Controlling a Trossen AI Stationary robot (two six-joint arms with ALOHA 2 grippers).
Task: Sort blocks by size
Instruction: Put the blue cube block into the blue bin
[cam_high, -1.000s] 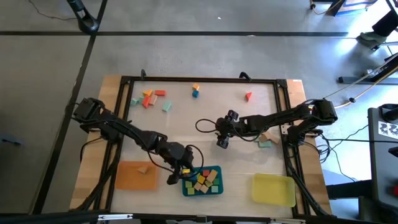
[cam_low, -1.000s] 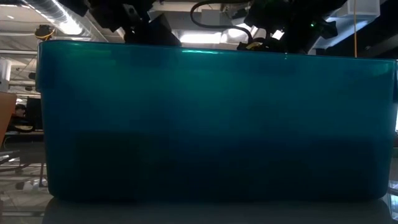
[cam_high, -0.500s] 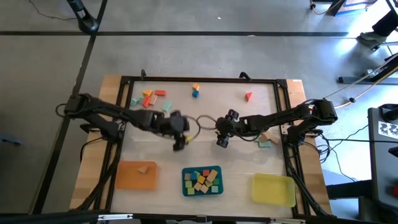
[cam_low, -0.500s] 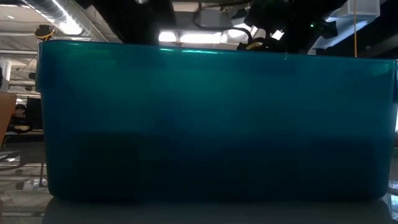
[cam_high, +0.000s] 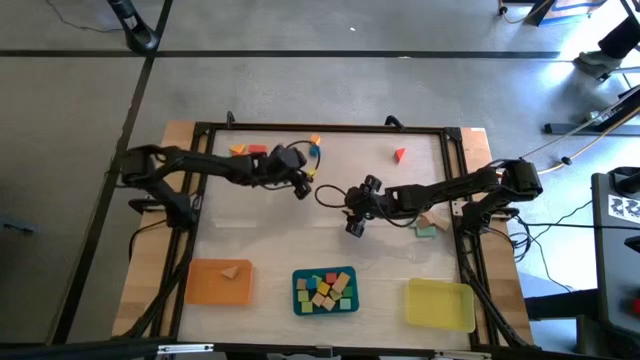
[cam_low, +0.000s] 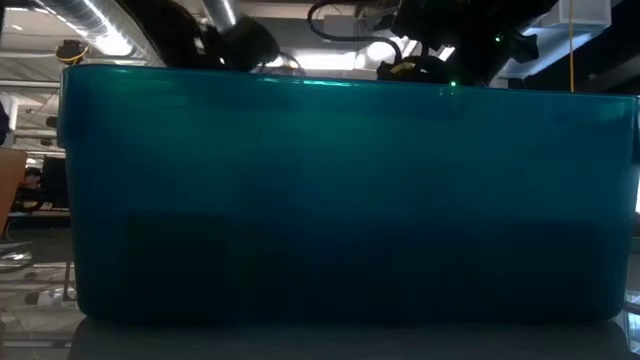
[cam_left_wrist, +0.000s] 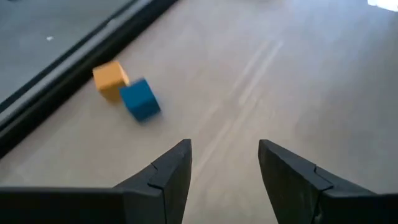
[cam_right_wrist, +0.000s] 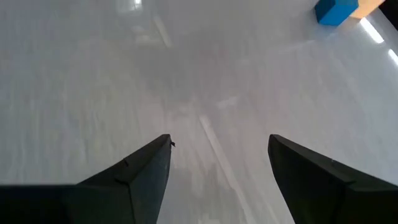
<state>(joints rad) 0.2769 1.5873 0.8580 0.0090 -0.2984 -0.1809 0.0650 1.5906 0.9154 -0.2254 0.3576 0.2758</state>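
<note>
high view: teal tray (cam_high: 296, 296) holds mixed blocks (cam_high: 326, 290).

- Robotics lab / open-plan industrial workspace, not a home.
- Bare grey concrete floor (cam_high: 300, 90) with dark seam lines all round the bench.
- Workbench is a wooden table (cam_high: 180, 140) boxed in by a black metal frame (cam_high: 330, 127); arms are mounted on it.
- Loose cables (cam_high: 590, 120) trail across the floor on the right; equipment bases (cam_high: 610, 45) sit at the top right corner.
- A printed marker sheet (cam_high: 627, 207) lies on a grey unit at the right edge.
- Low view: exposed ceiling ducting (cam_low: 90, 25) and strip lights (cam_low: 330, 60) behind the teal tray (cam_low: 340, 200).
- A seated person (cam_low: 30, 185) at far left, by what looks like a desk.
</note>
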